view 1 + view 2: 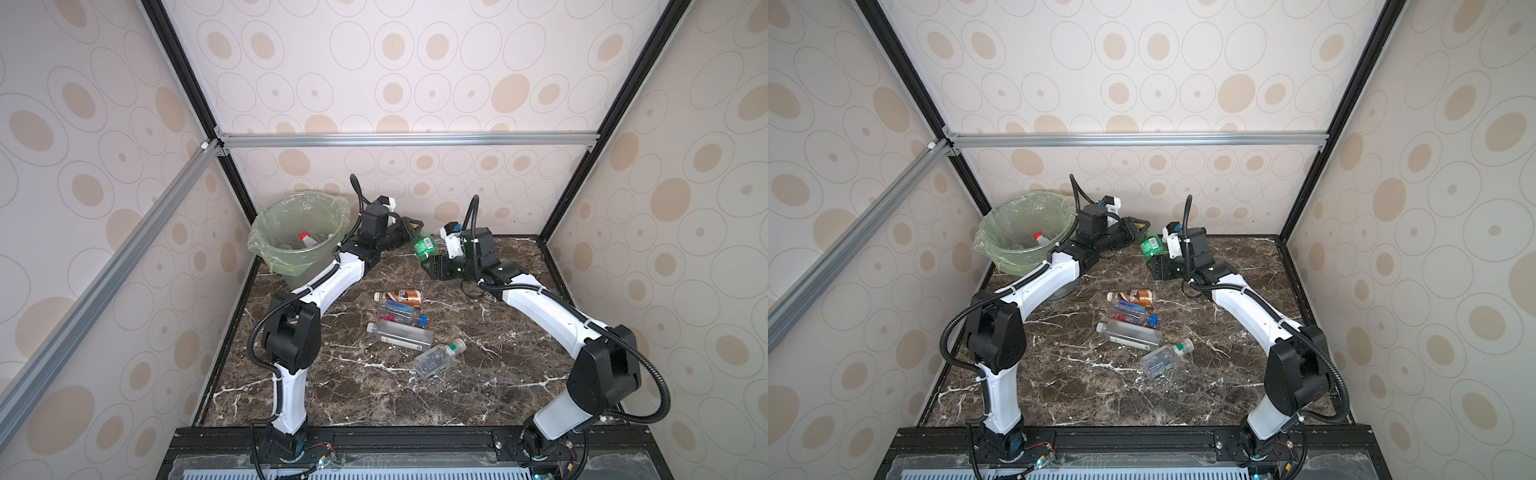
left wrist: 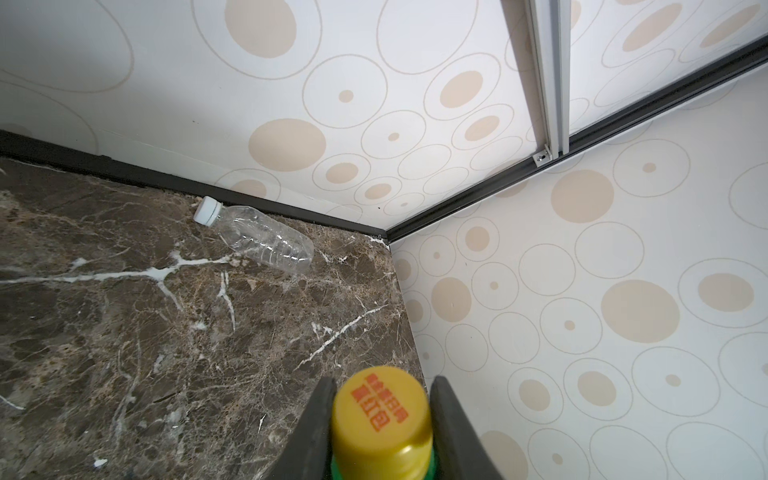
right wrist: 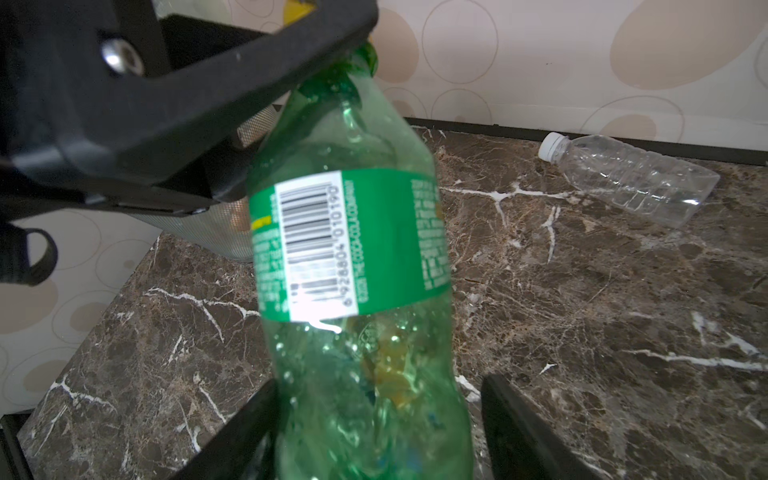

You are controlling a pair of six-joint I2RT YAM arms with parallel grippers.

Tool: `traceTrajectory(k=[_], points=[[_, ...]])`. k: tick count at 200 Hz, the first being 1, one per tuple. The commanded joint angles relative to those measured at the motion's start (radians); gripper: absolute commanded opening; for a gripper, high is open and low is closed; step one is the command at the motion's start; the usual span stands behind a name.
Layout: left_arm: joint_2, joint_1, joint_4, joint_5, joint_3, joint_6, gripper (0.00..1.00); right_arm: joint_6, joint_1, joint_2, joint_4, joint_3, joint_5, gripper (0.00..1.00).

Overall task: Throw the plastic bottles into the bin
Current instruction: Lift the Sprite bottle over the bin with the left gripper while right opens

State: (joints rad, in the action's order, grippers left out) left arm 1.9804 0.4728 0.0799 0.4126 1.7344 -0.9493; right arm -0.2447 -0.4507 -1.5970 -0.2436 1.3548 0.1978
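Not far in tbh: one red-capped bottle (image 1: 306, 240) sits in the round translucent bag-lined bin (image 1: 259, 245), the left gripper (image 2: 384, 384) is clamped on the yellow cap of the green plastic bottle (image 1: 424, 246) held up near that bin, the right gripper (image 3: 380, 384) has its jaws slack around the base, and four mixed bottles (image 1: 401, 336) mid-table plus a clear crinkly bottle (image 3: 631, 178) by the back wall are left.

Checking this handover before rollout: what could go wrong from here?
1. The left gripper pinches the green bottle only at its yellow cap; with the right gripper open, the body could swing or slip free.
2. Its body sticks out well past the grip, so it might clip the bin rim on the way over.
3. The clear bottle lies close to the back wall, possibly awkward to grasp.
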Motion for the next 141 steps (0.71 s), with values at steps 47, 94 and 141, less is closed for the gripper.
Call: traceTrajectory(k=[47,94,141], points=[[-0.003,0.001,-0.159,-0.075,0.212,0.147,0.17,0.019,-0.005,0.062,0.003,-0.026,-0.035,0.84],[0.038,-0.013,-0.385,-0.175,0.466,0.306,0.17,0.02,-0.005,0.097,0.001,-0.003,-0.025,0.99],[-0.017,-0.076,-0.465,-0.246,0.531,0.396,0.17,-0.005,-0.029,0.132,0.077,0.012,0.012,0.99]])
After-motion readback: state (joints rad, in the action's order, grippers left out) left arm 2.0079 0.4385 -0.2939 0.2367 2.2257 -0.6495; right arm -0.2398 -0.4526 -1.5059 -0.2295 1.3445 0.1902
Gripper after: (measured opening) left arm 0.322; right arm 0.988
